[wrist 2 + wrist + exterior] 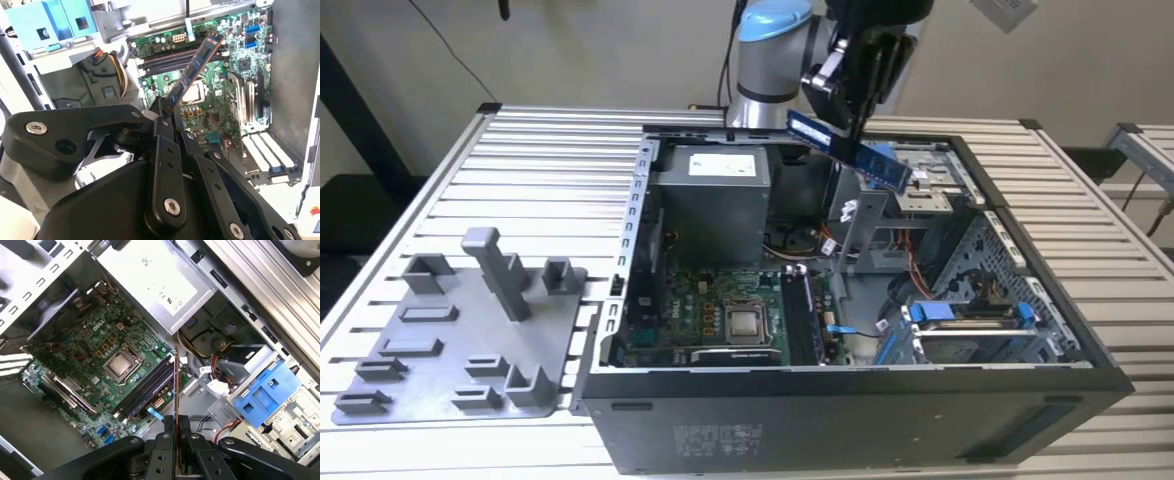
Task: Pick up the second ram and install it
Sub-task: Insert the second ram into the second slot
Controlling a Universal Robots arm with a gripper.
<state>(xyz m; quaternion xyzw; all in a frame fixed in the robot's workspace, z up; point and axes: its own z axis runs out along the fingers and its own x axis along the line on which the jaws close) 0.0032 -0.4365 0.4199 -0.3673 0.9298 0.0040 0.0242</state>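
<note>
Jaws closed on the second ram (887,168), flat faces pinched between the fingertips of the gripper (850,125); the stick juts out beyond the tips in both wrist views (197,67) (176,385).

- Ram: held in the air above the open computer case (854,420), slanted in the ext. view, touching nothing but the fingers. Dark board, black chips, pale label.
- Below it: memory slots (147,387) on the green motherboard (720,300), just beside the processor socket (120,365). Ram is well apart from the slots.
- Grey power-supply box (714,195): at the case's far edge, near the gripper.
- Blue bracket (961,312): inside the case, toward the ext. view's right.
- Grey tray (454,340) with upright blocks: on the slatted table (1121,260), near its edge at the ext. view's left, just beside the case.
- Arm (767,40): stands at the table's far edge, behind the case.
</note>
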